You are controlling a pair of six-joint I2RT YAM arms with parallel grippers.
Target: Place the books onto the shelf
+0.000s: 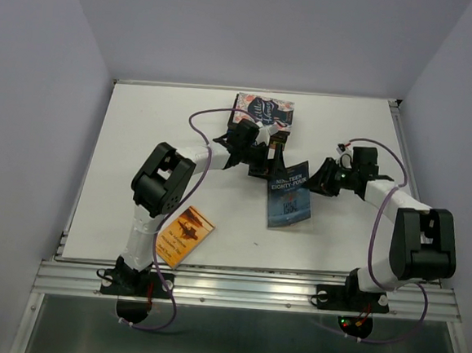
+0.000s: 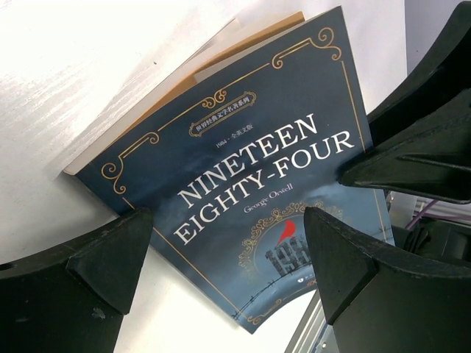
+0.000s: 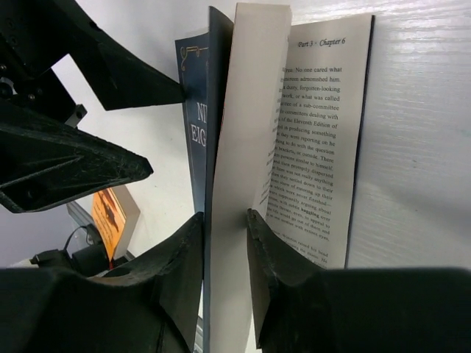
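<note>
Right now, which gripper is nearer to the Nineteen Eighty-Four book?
Right. The right gripper straddles the front cover and pages of the Nineteen Eighty-Four book, apparently pinching them; the left gripper hangs open over its cover, apparently clear of it.

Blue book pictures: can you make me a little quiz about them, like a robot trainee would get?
1. True or false: the left gripper is shut on the blue book.
2. Which gripper pinches the blue book's pages? A) left gripper B) right gripper
3. Fill in the gap: the blue book's cover reads Nineteen ____.
Key: 1 false, its jaws stand wide open over the cover; 2 B; 3 Eighty-Four.
</note>
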